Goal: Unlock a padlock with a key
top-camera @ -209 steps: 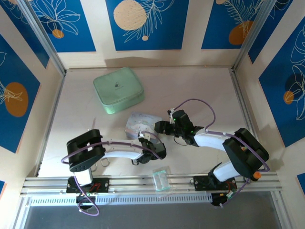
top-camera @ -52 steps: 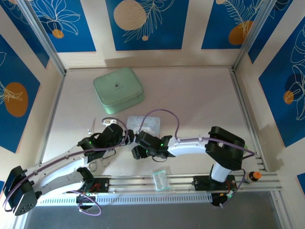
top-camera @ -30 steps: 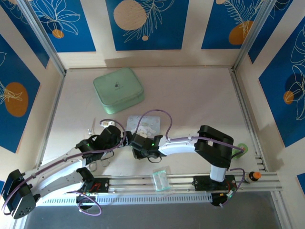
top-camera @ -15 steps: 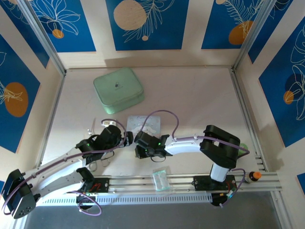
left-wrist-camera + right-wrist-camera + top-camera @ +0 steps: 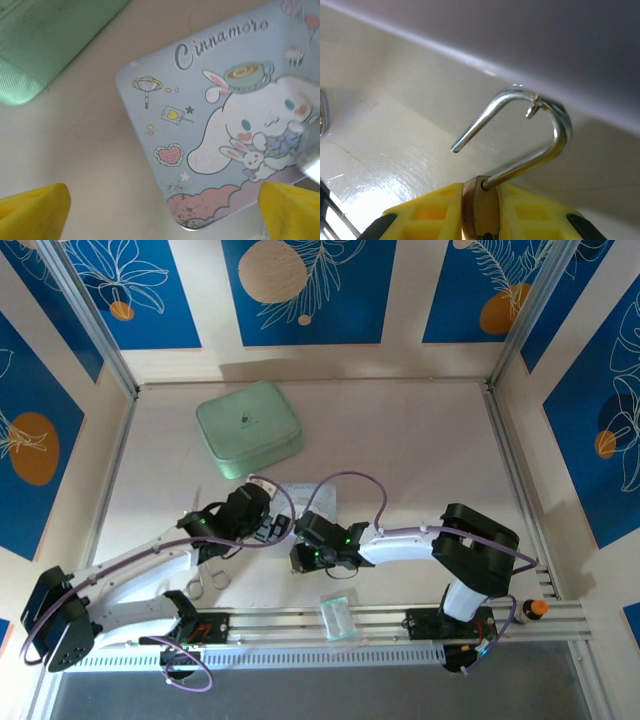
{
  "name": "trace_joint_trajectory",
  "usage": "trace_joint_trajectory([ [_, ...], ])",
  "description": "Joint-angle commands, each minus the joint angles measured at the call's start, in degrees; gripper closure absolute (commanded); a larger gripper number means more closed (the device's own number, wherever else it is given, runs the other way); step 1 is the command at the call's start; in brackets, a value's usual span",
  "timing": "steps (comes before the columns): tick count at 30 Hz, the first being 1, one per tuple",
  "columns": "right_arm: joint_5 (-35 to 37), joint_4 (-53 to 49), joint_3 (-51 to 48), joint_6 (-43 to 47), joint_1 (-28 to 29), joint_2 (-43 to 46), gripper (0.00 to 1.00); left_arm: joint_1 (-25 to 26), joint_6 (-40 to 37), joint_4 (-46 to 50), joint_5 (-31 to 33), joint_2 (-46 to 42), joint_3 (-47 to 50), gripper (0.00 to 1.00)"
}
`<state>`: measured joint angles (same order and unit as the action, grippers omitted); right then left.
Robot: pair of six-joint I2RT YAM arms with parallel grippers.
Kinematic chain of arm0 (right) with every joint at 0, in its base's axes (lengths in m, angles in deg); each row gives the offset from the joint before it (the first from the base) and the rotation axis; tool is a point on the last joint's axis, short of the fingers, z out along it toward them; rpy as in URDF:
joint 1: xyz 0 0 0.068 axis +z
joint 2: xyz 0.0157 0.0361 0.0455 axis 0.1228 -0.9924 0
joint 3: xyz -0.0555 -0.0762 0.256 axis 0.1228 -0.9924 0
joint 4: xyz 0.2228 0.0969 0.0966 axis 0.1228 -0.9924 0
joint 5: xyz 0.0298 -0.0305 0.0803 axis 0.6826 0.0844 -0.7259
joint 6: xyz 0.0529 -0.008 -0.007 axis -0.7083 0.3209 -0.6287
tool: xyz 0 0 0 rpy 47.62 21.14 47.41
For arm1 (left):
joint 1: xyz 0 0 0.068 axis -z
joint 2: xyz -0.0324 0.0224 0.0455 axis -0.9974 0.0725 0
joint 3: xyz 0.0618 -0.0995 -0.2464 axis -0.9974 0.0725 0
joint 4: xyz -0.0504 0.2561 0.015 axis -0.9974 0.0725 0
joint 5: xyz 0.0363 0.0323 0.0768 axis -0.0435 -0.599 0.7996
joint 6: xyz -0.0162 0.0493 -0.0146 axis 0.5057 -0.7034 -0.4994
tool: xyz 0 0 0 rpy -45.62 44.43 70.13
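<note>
Left gripper (image 5: pixel 266 528) is spread wide with nothing between its yellow fingertips (image 5: pixel 31 210). It hovers over the near-left corner of the light blue cartoon box (image 5: pixel 215 125) (the print reads "Cinnamoro", the rest cut off). The green zip case (image 5: pixel 248 427) lies farther back on the table (image 5: pixel 420 440), its edge in the upper-left corner of the left wrist view. Scissors (image 5: pixel 205 580) sit on the table just beside the left arm's forearm.

Moving right, the box (image 5: pixel 302 496) lies between the two wrists in the overhead view. The right gripper (image 5: pixel 304 552) is just in front of the box, close to the left one but apart from it. Its yellow pads are clamped tight on the brass body of the padlock (image 5: pixel 535 160). The shackle stands up out of the grip, with one leg in the body and the other end swung free in the air, so the lock is open. A small blurred bit hangs at the top bend of the shackle; I can't tell what it is. A clear plastic bag (image 5: pixel 338 616) lies on the front rail, in front of the right gripper.
</note>
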<state>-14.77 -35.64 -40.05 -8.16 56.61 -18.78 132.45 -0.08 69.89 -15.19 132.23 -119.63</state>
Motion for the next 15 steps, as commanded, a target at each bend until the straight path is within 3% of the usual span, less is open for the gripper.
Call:
trace_joint_trajectory([
  [1,-3.53,-6.02,-5.0,-2.59,-1.01,-0.67,0.82,-0.03,-12.2,-1.07,-2.27,1.99,-2.22,0.08],
  [7,-3.76,-3.8,-8.97,-3.52,-2.7,2.33,0.82,0.0,-19.29,-4.78,-6.6,4.73,-1.26,0.12],
  [15,-7.04,-1.36,-12.55,-2.85,-5.75,3.66,0.87,3.05,-23.0,-3.61,-4.45,9.86,-4.51,0.13],
])
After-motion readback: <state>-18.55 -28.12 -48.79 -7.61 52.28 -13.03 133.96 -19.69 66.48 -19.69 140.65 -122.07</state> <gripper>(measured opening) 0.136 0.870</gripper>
